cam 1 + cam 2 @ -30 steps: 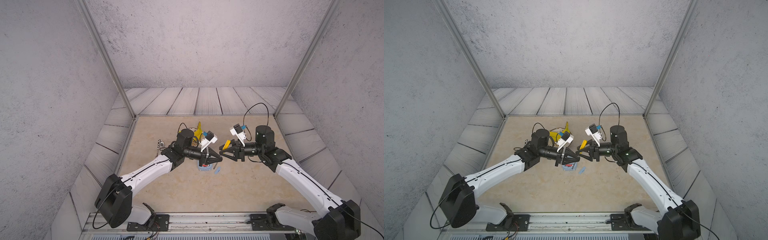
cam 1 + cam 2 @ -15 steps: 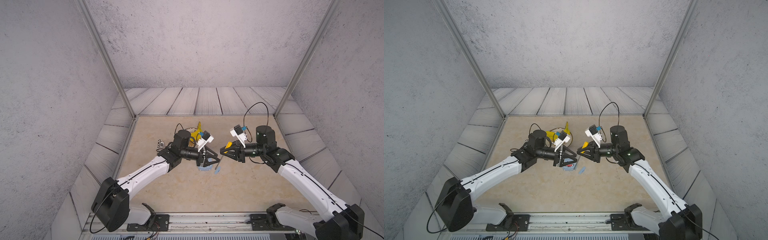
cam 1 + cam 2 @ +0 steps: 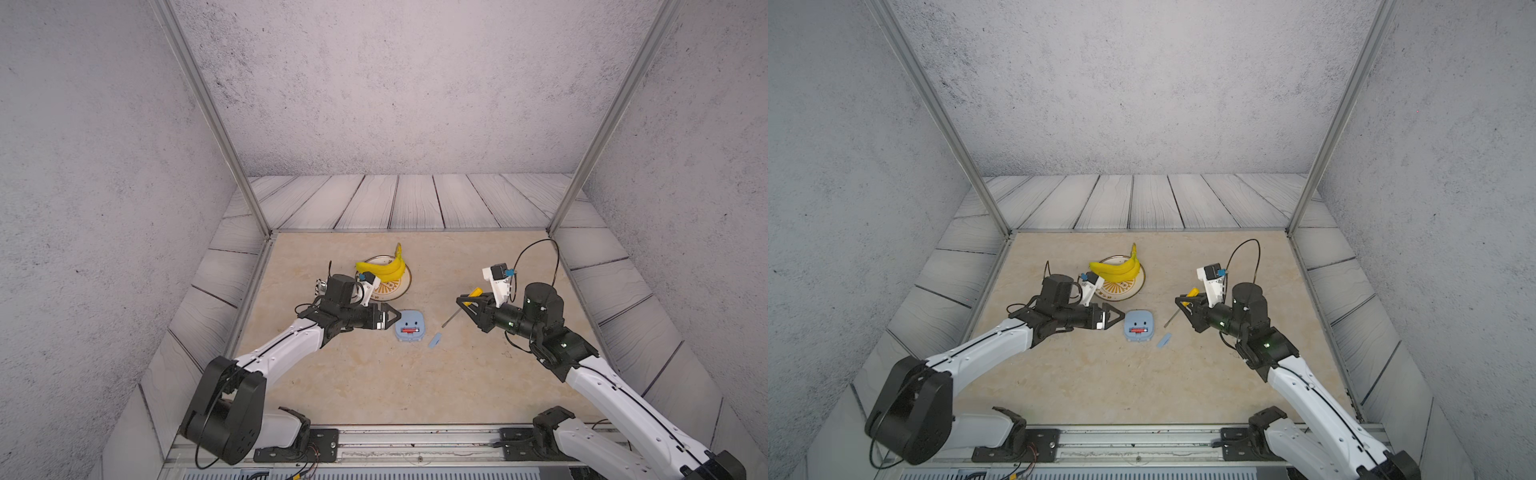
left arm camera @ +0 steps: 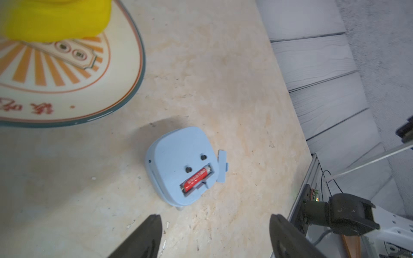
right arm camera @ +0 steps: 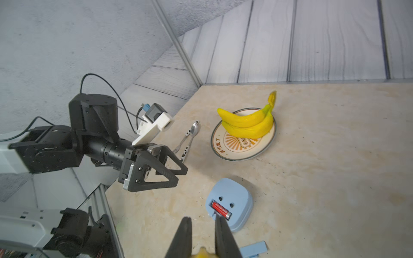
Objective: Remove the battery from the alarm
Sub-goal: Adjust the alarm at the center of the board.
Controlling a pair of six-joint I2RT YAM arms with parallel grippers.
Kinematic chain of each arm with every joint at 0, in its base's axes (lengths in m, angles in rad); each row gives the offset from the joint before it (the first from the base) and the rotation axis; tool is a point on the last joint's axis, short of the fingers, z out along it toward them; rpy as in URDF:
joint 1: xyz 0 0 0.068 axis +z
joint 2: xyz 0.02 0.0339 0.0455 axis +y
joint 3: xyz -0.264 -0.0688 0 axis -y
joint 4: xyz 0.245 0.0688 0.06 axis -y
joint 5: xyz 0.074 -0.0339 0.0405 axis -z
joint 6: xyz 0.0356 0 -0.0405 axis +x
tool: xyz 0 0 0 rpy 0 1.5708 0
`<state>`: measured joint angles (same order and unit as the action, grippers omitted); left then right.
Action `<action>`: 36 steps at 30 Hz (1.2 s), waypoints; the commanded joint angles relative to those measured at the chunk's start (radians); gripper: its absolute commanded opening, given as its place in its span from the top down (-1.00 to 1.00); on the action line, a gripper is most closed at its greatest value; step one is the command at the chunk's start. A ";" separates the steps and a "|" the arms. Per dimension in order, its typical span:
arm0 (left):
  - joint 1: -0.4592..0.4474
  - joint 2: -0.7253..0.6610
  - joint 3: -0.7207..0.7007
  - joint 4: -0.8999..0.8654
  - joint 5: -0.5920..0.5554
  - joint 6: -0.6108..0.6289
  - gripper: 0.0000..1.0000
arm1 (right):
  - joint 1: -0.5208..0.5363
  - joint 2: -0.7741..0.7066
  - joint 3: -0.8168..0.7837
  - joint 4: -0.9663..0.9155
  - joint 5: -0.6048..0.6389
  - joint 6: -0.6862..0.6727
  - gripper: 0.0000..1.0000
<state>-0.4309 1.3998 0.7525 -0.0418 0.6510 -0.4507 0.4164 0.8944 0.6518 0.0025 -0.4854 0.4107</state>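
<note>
The left arm (image 3: 282,349) reaches low and nearly level from the near left corner of the worktop (image 3: 374,382) toward its middle. The left gripper (image 3: 398,317) points at the alarm (image 3: 410,326) and stops just short of it, touching nothing. Its fingers (image 4: 149,236) stand wide apart in the left wrist view. The right arm (image 3: 615,390) comes in from the near right corner with its elbow raised. The right gripper (image 3: 461,301) is aimed back toward the middle and is clamped on the yellow handle of the screwdriver (image 3: 453,316), whose thin shaft slants down toward the worktop, well clear of the alarm. The alarm lies face down near the middle of the worktop, back upward, with its compartment uncovered. The red battery (image 4: 197,177) still sits inside that compartment, and the loose blue cover (image 3: 435,340) lies just beside the alarm on the side toward the right arm. Toward the far edge stands the plate (image 3: 405,286) with the bananas (image 3: 384,268). A second ago the left gripper was closed and held high over the alarm, hiding most of it. Since then it has spread its fingers and drawn back toward the left edge. The right gripper has tightened on the handle and moved lower and toward the right edge. The alarm lies in about the same place.
</note>
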 commanded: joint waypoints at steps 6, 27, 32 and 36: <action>-0.002 0.242 0.080 0.055 0.078 0.004 -0.60 | 0.013 -0.006 -0.087 0.111 0.145 0.115 1.00; -0.143 0.374 0.069 0.176 0.052 -0.140 -0.34 | 0.036 0.147 -0.122 0.249 0.220 0.194 1.00; -0.143 0.368 0.072 0.137 -0.001 -0.162 -0.34 | 0.055 0.219 -0.093 0.271 0.248 0.171 1.00; -0.143 0.379 0.077 0.137 0.011 -0.166 -0.34 | 0.071 0.271 -0.062 0.270 0.264 0.139 1.00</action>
<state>-0.5743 1.7710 0.8288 0.1047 0.6731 -0.6067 0.4767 1.1454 0.5488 0.2390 -0.2520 0.5823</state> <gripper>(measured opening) 0.668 0.183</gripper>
